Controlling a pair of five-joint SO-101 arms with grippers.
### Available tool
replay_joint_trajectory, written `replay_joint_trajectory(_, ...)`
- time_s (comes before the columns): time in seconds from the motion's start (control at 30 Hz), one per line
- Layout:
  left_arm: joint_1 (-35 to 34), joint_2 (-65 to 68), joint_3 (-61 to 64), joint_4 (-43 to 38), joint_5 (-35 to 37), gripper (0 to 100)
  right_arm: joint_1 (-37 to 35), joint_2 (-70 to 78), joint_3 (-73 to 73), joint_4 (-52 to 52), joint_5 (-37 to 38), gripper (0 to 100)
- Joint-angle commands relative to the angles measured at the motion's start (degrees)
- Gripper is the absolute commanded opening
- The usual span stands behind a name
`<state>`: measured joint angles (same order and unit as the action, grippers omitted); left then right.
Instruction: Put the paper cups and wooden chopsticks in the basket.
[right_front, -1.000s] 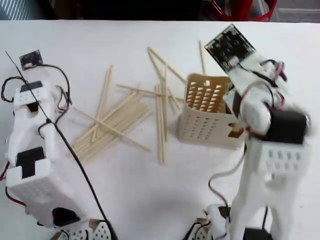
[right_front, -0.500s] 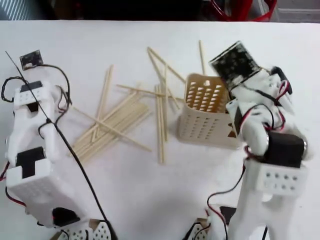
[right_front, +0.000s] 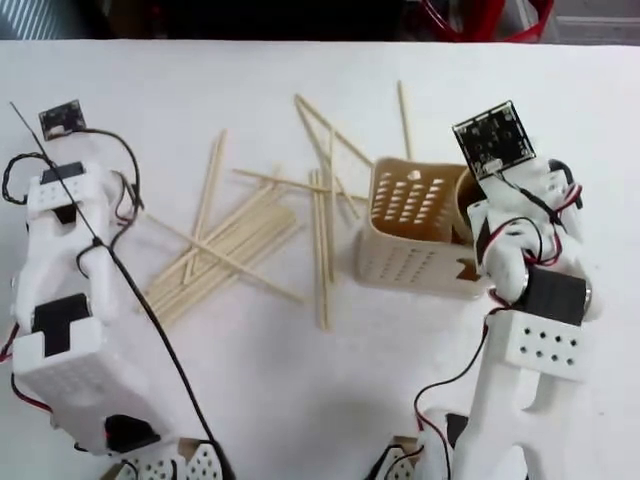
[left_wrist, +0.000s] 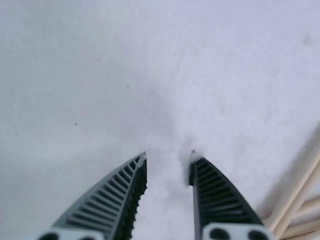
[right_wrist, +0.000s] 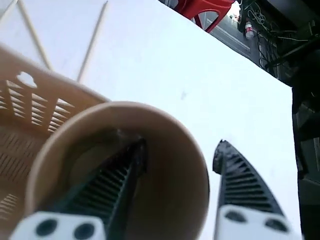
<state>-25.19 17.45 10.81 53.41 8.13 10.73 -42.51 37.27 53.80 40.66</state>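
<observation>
While I watch the right arm settle, the paper cup (right_wrist: 170, 167) sits mouth-up at the basket (right_front: 405, 255), pressed against the basket's right-hand end. From the high view its brown rim (right_front: 464, 196) shows just inside that end wall, though I cannot tell whether the base has gone fully down.

Over the last second the right arm has drawn in and dropped toward the basket, and the basket has shifted slightly on the worktop (right_front: 300, 400). I read that as the cup being delivered.

The right gripper (right_wrist: 182, 143) straddles the cup wall with one finger inside the mouth and the other outside. The outer finger stands clear of the paper, so the gripper is spread and no longer pinching the cup.

Apart from the cup I see nothing in the basket. The wooden chopsticks (right_front: 235, 250) lie scattered on the worktop to the basket's left, a few running up to its rim, so that half of the job is not yet started.

The left gripper (left_wrist: 167, 155) hangs over bare worktop with its fingers apart and empty, some chopsticks (left_wrist: 295, 200) just beside it; that arm has not moved.
</observation>
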Motion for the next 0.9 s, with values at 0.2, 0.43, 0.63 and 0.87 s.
replay_joint_trajectory(0.2,0.57,-0.13,-0.26,-1.05,0.26,15,0.48,0.66,-13.1,5.93,-7.12,21.5)
replay_joint_trajectory(0.43,7.52,-0.66,-7.74,8.97,-10.81,15,-2.59,0.48,-29.89,20.7,-12.4,21.2)
replay_joint_trajectory(0.63,11.47,-0.4,-27.69,31.74,-15.3,15,-2.42,0.48,-35.69,35.74,-12.31,19.9)
replay_joint_trajectory(0.87,16.48,-0.31,-32.44,44.66,-7.82,17,-4.0,-1.89,-26.64,40.57,-12.04,5.1)
